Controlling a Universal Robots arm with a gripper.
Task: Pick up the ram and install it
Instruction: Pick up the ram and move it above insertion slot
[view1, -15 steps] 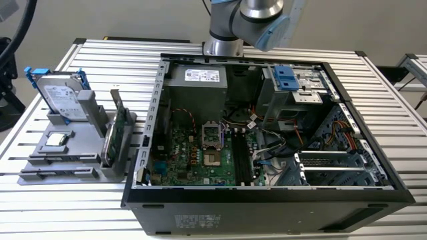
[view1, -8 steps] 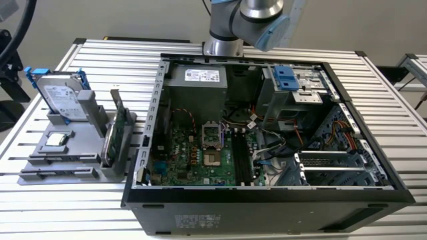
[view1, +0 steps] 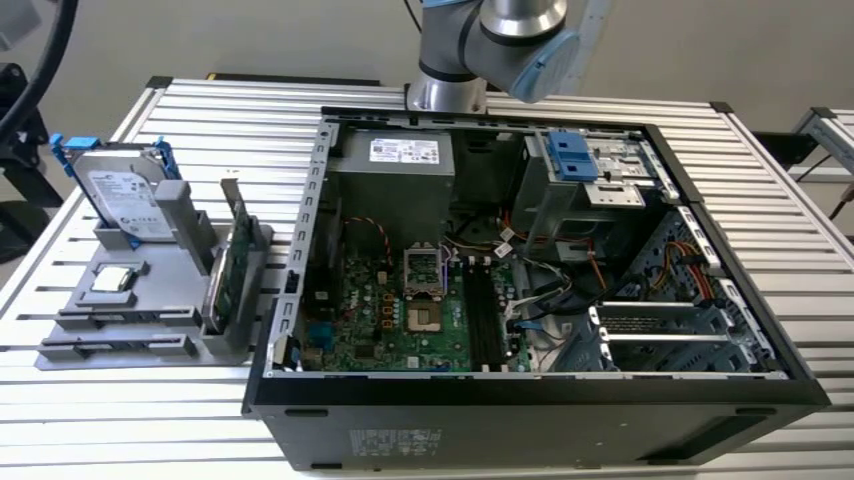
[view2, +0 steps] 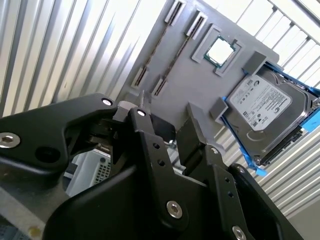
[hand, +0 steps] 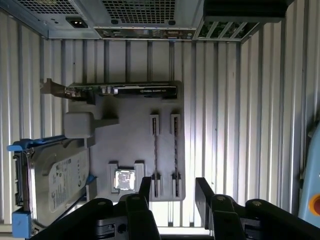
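Ram not yet picked; fingers spread, nothing between them.
My gripper (hand: 173, 187) hangs over the grey parts tray (hand: 125, 132), jaws wide apart and empty. The ram (hand: 175, 150) stands edge-on in its holder on that tray, near the processor chip (hand: 124, 179), with the hard drive (hand: 55, 180) and the green card (hand: 120, 91) elsewhere on the tray. No contact with it. In the exterior view the long black motherboard slots (view1: 483, 322) inside the open case (view1: 534, 392) look unfilled. My reckoning: pick and install both remain.
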